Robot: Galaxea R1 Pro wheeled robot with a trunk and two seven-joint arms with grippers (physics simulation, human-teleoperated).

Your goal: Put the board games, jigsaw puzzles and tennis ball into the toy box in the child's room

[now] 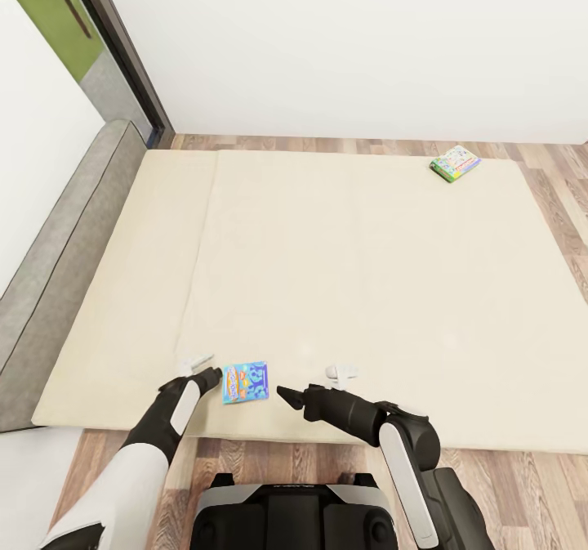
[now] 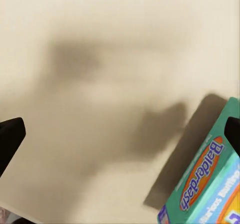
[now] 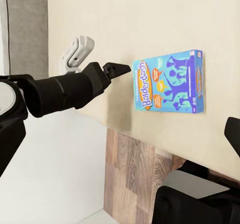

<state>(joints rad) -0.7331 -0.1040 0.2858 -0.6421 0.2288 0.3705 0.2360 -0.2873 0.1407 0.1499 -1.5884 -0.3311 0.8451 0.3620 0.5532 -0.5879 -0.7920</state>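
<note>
A blue-purple board game point(image 1: 245, 382) lies flat on the bed point(image 1: 327, 272) near its front edge. My left gripper point(image 1: 206, 368) hovers just left of the game, open and empty. In the left wrist view the gripper point(image 2: 120, 134) looks down on bare mattress, with the game's green edge point(image 2: 210, 179) beside one fingertip point(image 2: 232, 131). My right gripper point(image 1: 312, 382) is open to the right of the game. The right wrist view has the game's cover point(image 3: 170, 81) ahead of the right gripper point(image 3: 120, 136), with the left gripper point(image 3: 97, 59) next to it. A green-edged board game point(image 1: 455, 163) lies at the bed's far right corner.
The grey headboard point(image 1: 57, 264) runs along the bed's left side, and a dark door frame point(image 1: 122, 51) stands beyond it. Wooden floor point(image 1: 563, 198) borders the bed on the right and in front. My base point(image 1: 286, 517) is against the front edge.
</note>
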